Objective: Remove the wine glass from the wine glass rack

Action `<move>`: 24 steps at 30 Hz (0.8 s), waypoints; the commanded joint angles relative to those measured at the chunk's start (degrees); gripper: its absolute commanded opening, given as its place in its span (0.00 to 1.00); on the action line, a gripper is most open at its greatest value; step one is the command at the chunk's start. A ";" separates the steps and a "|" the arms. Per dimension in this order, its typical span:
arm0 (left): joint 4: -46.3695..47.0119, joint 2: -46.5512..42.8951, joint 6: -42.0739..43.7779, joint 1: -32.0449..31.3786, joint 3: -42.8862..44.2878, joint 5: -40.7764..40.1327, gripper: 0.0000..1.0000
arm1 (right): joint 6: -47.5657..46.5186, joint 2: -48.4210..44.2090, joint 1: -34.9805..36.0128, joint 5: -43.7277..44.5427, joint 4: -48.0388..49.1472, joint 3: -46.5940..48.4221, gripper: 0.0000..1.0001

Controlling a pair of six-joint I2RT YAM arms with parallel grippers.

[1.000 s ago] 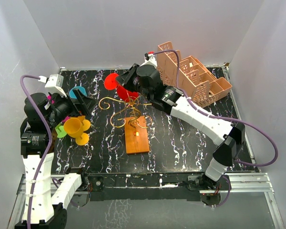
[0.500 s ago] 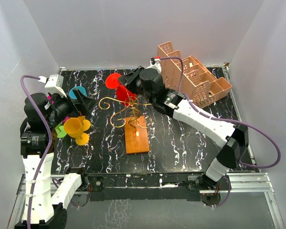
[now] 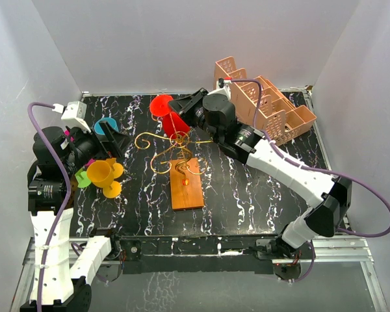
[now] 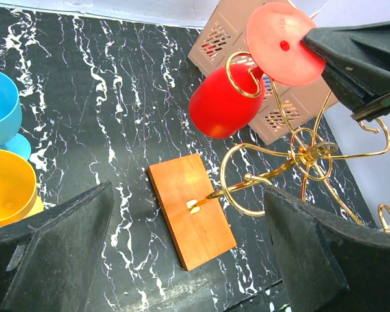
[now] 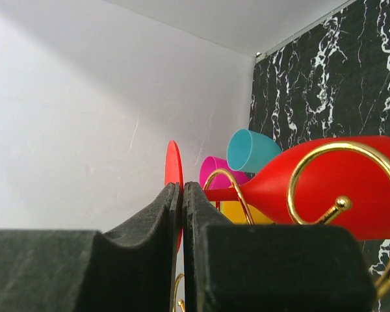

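Note:
The red wine glass lies tilted on the gold wire wine glass rack, and a scroll arm curls round its stem. The rack stands on an orange base. My right gripper is shut on the glass's flat red foot, which is pinched edge-on between the pads. The bowl shows behind a gold curl. My left gripper hangs wide open above the cups, apart from the glass, with nothing between its fingers.
Yellow, blue, green and magenta cups cluster by the left arm at the table's left. A salmon-pink lattice crate stands at the back right, just behind the right arm. White walls close in the table on three sides.
My right arm has swung right and toward the back. The red glass's foot has gone with it and the glass has shifted along the rack. The left arm has not moved.

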 commanded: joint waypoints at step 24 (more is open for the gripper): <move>-0.23 -0.03 -9.63 -0.19 4.03 -11.82 0.97 | 3.44 -3.55 -0.28 -25.82 17.56 -3.82 0.08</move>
